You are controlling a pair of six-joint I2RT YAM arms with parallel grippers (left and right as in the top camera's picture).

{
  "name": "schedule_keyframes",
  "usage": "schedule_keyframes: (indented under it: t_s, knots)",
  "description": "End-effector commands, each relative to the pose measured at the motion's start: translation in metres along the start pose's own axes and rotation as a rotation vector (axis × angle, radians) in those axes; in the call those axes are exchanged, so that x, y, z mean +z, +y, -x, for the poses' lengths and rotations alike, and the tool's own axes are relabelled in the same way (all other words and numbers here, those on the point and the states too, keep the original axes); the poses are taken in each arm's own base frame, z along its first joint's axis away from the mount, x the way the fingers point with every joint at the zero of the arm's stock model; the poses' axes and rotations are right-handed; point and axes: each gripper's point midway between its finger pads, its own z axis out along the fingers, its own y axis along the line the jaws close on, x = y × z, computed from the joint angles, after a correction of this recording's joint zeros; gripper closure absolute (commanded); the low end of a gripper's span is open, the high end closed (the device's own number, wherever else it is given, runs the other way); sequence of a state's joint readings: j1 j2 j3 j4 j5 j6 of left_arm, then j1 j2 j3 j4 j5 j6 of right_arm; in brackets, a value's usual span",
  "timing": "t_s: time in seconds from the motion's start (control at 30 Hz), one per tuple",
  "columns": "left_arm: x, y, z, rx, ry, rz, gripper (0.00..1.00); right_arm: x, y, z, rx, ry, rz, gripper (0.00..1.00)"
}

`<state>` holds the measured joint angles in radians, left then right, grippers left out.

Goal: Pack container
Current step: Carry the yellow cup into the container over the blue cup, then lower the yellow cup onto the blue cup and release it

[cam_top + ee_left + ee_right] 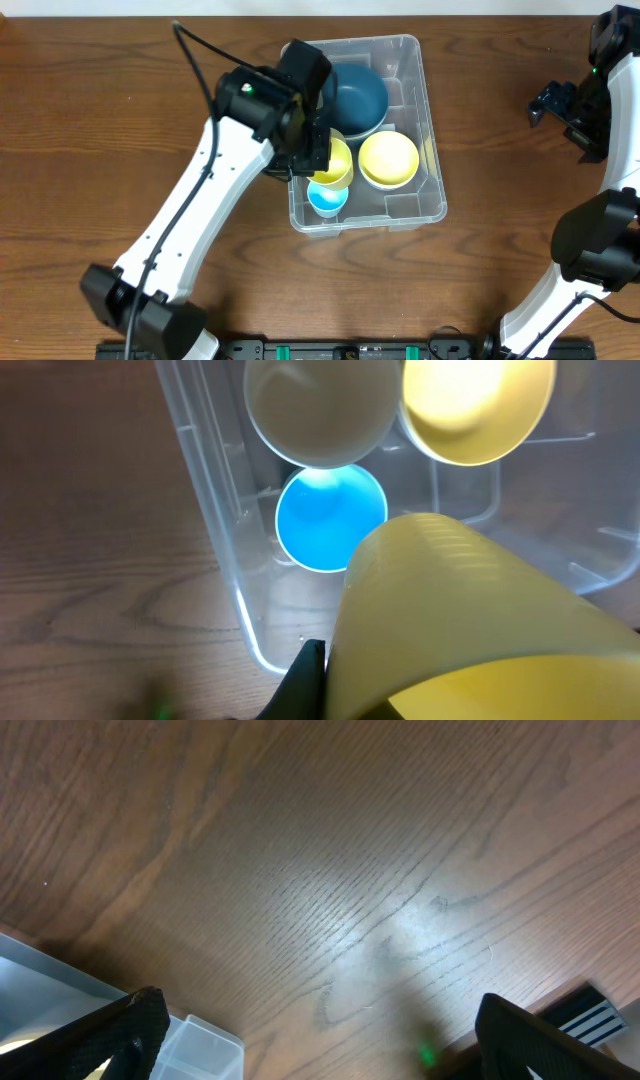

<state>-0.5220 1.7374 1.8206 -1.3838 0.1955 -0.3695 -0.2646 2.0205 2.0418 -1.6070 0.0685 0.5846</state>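
My left gripper (312,150) is clamped on a smooth, glossy yellow cup (450,620) above the container (432,130), a clear, ridged plastic bin with rounded corners at mid-table (100,120), on grained brown wood. Inside sit a round blue cup (330,518) and a yellow bowl (478,405). My right gripper (318,1020) hangs with fingers apart.

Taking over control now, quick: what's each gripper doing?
Left gripper: closed on the yellow cup, over the container.
Right gripper: open, fingers wide apart, holding nothing, above the table.
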Motion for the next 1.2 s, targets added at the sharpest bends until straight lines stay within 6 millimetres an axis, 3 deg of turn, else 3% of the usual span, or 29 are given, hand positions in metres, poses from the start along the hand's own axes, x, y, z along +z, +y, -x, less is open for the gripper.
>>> schedule_keyframes:
  t_s: [0.0,0.23,0.43,0.93,1.17]
  knots:
    - [0.017,0.005,-0.002,-0.017,0.052,0.036,0.94,-0.005,-0.003,0.001,0.018,-0.017,-0.001,0.01]
    - [0.047,0.017,-0.009,-0.046,0.128,0.097,0.94,-0.005,-0.003,0.001,0.018,-0.017,-0.001,0.01]
    - [0.061,0.020,-0.010,-0.052,0.132,0.103,0.94,-0.005,-0.003,0.001,0.018,-0.017,-0.001,0.01]
    - [0.065,0.019,-0.006,-0.052,0.116,0.095,0.93,-0.005,-0.003,0.001,0.018,-0.017,-0.001,0.01]
    - [0.065,0.019,-0.006,-0.052,0.116,0.096,0.83,-0.005,-0.003,0.001,0.018,-0.017,-0.001,0.01]
